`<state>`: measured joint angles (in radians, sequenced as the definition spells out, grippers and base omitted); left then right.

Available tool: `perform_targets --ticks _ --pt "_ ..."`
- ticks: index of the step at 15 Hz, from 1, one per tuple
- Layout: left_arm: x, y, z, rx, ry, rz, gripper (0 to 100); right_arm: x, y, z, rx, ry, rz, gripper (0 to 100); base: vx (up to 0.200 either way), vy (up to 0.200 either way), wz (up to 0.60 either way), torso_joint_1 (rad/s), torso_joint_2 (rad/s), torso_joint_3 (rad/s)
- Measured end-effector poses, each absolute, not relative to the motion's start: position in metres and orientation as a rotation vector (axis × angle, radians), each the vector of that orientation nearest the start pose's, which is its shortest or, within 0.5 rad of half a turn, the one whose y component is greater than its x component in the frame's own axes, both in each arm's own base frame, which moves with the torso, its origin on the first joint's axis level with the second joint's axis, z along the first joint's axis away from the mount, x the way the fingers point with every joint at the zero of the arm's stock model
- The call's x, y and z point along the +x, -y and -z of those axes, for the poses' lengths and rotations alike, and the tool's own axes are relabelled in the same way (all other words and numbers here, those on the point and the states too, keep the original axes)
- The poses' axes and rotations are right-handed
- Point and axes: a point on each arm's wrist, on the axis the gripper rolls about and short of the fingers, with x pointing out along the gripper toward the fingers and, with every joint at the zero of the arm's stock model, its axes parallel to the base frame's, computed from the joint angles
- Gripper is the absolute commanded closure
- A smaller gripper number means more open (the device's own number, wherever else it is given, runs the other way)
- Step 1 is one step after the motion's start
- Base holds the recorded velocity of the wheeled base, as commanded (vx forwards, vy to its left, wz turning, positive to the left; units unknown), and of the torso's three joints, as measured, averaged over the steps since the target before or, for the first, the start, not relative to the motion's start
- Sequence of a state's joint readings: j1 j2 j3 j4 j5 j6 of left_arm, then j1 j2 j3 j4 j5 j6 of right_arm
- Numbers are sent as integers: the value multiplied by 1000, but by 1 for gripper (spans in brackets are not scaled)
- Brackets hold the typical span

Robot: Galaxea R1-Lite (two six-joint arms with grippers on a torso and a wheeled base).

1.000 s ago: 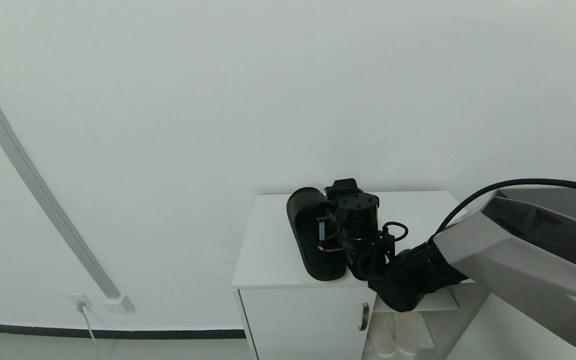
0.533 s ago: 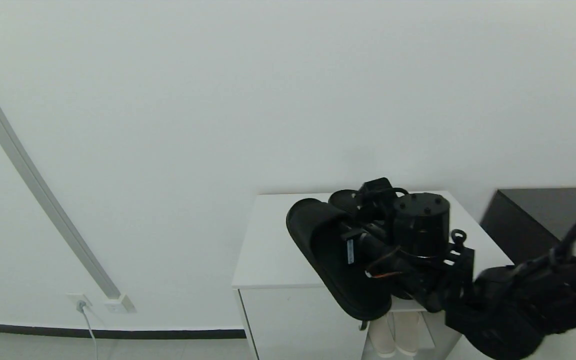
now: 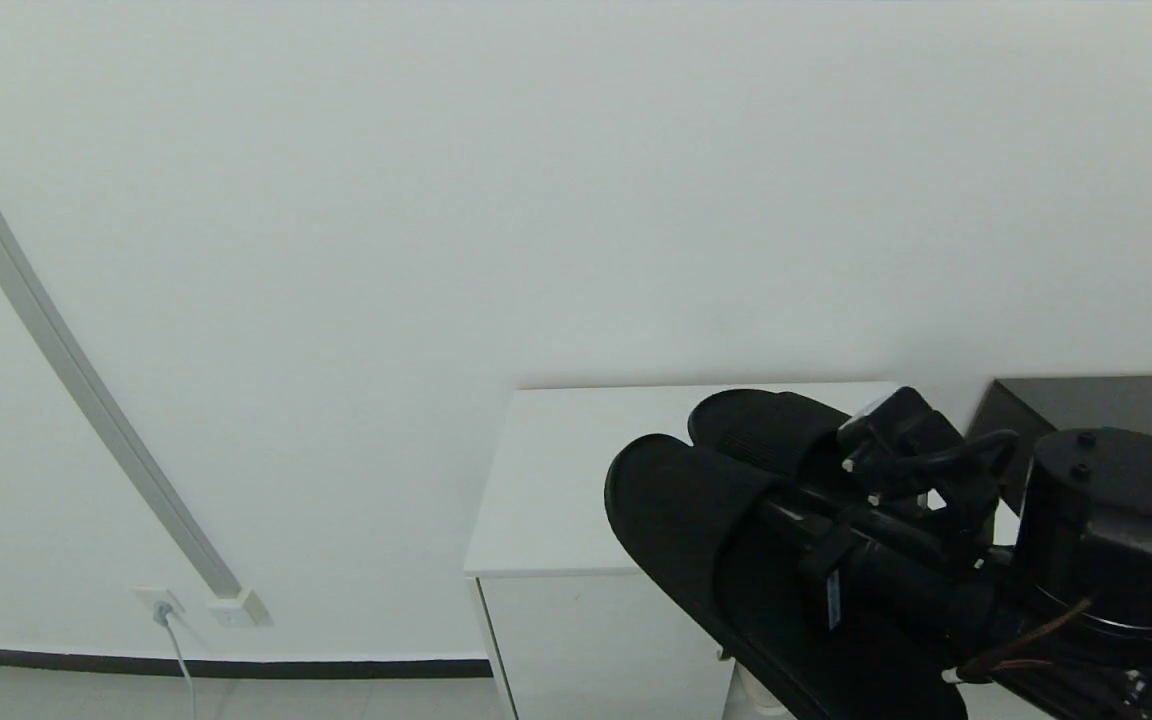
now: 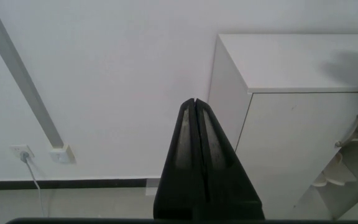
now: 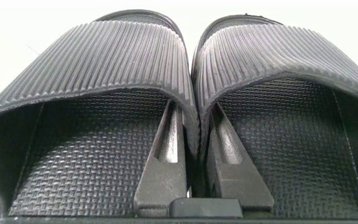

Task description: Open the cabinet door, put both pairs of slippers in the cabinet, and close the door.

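Your right gripper (image 5: 196, 121): jaws clenched on pair of black ribbed rubber slippers (image 3: 696, 520), inner straps (image 5: 194, 68) pinched together, held aloft near white cabinet (image 3: 546, 480) top. Likely light, floppy; grip at straps, expect sag, swing. Your left gripper (image 4: 195, 107): jaws pressed together, empty.

- Wall socket (image 3: 158, 603): white, set low on the plain white wall (image 3: 436, 200), with a plug in it.
- Cable (image 3: 183, 672): pale, drops from the socket towards the floor (image 3: 56, 698).
- Junction box (image 3: 239, 608): white, just right of the socket.
- Trunking (image 3: 66, 365): pale strip, rises on a slant from the box, up and left of the socket.
- Skirting strip (image 3: 336, 666): black, just below the socket.
- Dark flat-topped block (image 3: 1106, 398): well right of the socket, higher, against the wall.
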<state>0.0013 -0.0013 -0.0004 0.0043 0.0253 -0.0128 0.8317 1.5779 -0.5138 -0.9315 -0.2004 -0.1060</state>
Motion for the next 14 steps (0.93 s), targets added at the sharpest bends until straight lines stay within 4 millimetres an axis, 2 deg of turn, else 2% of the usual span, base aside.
perform_targets --ticks 4,8,14 --pt "-23 -1 -75 -15 -3 -27 100 168 -176 -172 -218 37 -648 100 0 0 0 0 0 0" --pt "-23 -1 -75 -15 -3 -27 100 167 -175 -170 -223 28 -645 100 0 0 0 0 0 0" --pt "-23 -1 -75 -16 -1 -26 100 170 -177 -164 -223 4 -636 100 -200 0 0 4 1 2"
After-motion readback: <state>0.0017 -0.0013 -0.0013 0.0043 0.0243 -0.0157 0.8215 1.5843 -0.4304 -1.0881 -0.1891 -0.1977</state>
